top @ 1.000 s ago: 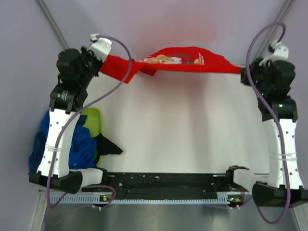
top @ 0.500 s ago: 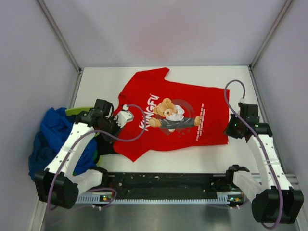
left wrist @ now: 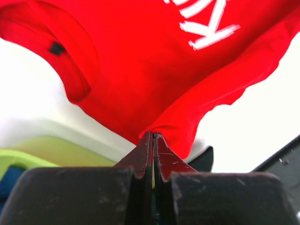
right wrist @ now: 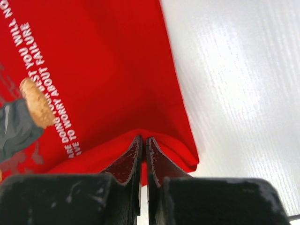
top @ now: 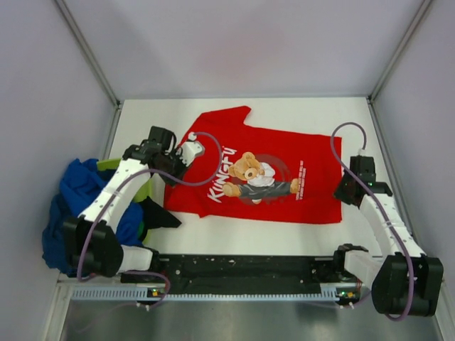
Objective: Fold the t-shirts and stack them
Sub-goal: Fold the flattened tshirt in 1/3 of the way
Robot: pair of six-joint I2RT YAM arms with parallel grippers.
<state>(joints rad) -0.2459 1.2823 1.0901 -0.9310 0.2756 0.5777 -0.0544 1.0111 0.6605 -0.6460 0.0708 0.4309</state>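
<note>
The bright red t-shirt (top: 270, 153) lies spread print-up in the middle of the white table, its tan bear figure and white lettering facing up. My left gripper (top: 175, 169) is shut on the shirt's left edge near the collar; in the left wrist view the gripper (left wrist: 153, 135) pinches a fold of the red shirt (left wrist: 140, 61). My right gripper (top: 344, 192) is shut on the shirt's right edge; in the right wrist view the gripper (right wrist: 143, 138) pinches the hem of the red shirt (right wrist: 103, 70).
A pile of other t-shirts lies at the left edge: royal blue (top: 64, 206) and black, in a lime-green (top: 136, 177) bin. A black rail (top: 242, 268) runs along the near edge between the arm bases. Grey walls enclose the table (top: 298, 114).
One second ago both grippers held the red shirt stretched in the air at the back. It now lies flat on the table, both grippers low and still gripping its edges.
</note>
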